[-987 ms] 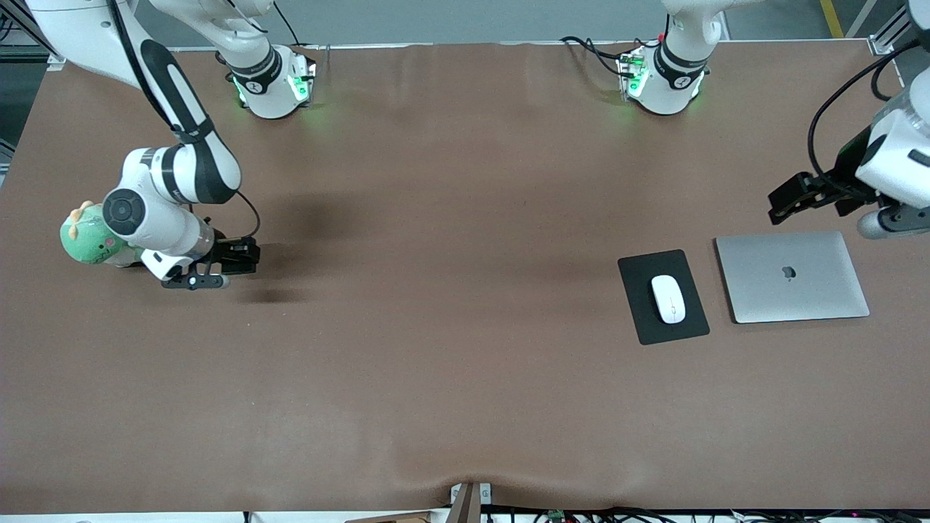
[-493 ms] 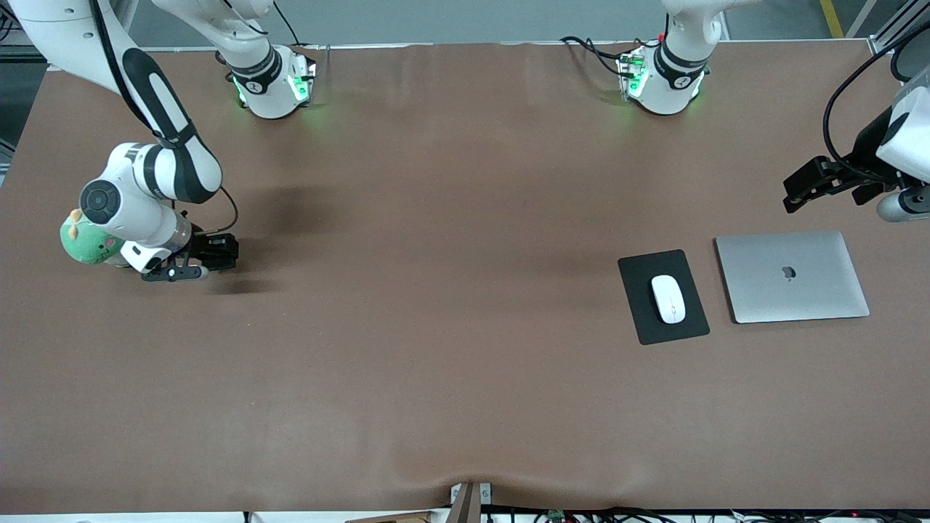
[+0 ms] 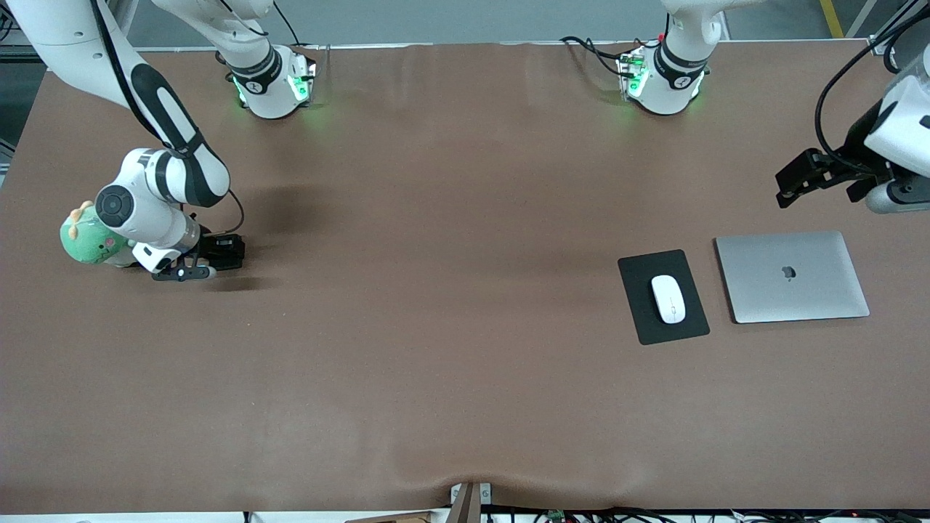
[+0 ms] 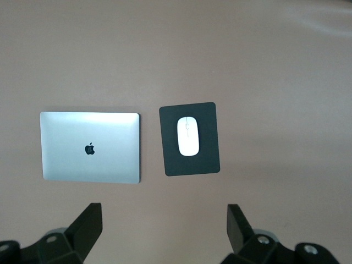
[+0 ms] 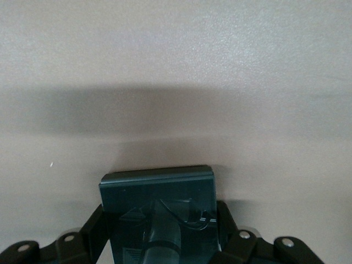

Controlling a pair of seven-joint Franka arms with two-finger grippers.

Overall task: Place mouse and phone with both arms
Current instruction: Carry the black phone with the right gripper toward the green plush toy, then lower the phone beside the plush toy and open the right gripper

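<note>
The white mouse (image 3: 668, 298) lies on the black mouse pad (image 3: 639, 276) and also shows in the left wrist view (image 4: 188, 136). My left gripper (image 3: 790, 185) hangs open and empty in the air over the table beside the laptop; both of its fingers (image 4: 91, 220) show wide apart. My right gripper (image 3: 227, 254) is shut on the black phone (image 5: 157, 209) and holds it low over the table beside the green plush toy. The phone's glossy face mirrors the wrist camera. In the front view the phone is largely hidden by the gripper.
A shut silver laptop (image 3: 792, 276) lies beside the mouse pad toward the left arm's end, and shows in the left wrist view (image 4: 91, 146). A green plush toy (image 3: 87, 240) sits at the right arm's end, partly covered by the right arm. Brown cloth covers the table.
My right gripper with the phone has moved toward the plush toy and lower. My left gripper has risen away from the laptop, then shifted slightly back.
</note>
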